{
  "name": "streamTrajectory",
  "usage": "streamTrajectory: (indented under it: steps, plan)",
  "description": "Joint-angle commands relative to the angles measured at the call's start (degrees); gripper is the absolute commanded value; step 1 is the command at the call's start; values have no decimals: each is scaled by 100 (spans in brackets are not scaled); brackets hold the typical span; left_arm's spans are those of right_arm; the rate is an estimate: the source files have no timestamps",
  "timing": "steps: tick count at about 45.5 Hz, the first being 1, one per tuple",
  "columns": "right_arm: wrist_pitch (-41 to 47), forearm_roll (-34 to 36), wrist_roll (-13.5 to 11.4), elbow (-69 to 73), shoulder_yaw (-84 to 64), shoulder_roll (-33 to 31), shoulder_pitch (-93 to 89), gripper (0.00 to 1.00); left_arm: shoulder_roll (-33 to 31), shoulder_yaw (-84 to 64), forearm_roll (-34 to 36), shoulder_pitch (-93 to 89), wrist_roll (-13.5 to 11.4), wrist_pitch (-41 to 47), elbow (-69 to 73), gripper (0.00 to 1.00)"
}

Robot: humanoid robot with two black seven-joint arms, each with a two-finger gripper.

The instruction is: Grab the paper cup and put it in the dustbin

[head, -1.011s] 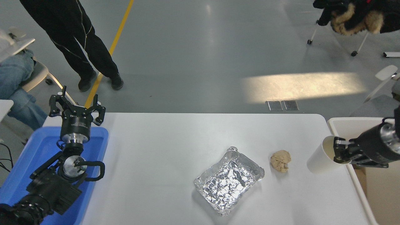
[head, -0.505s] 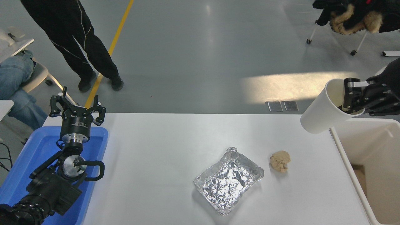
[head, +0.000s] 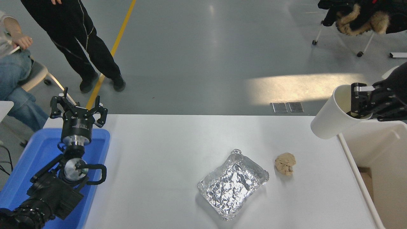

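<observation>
One paper cup (head: 330, 116) is clamped by its rim in my right pincer (head: 357, 103), tilted, base pointing left and down, held in the air. Just below and right of that pincer sits the dustbin (head: 370, 141). Well off left, my left pincer (head: 78, 109) is parked above the blue tray (head: 98, 152), fingers spread

Left end effector (head: 77, 109): parked lower left, fingers spread.
Right end effector (head: 358, 102): raised at right edge, clamped on cup (head: 330, 117) rim.
</observation>
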Motion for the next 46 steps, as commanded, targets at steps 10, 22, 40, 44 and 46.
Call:
streamTrajectory:
  steps: [10, 22, 40, 44, 46]
  plan:
    - [-1835, 68, -24, -2546, 972, -415, -3855, 0, -3, -1, 1, 0, 0, 1, -1, 99]
    - [-2644, 911, -42, -4066, 1860, -380, -5903, 0, -3, 7, 1, -9, 0, 1, -1, 99]
    - [-3110, 1826, -42, -6870, 2343, 147, -8672, 0, -3, -1, 1, 0, 0, 1, -1, 99]
    - [-3206, 1826, -42, -7160, 2572, 296, -8998, 0, -3, -1, 1, 0, 0, 1, -1, 99]
    - [-3224, 1826, -42, -7301, 2651, 402, -9147, 0, -3, -1, 1, 0, 0, 1, -1, 99]
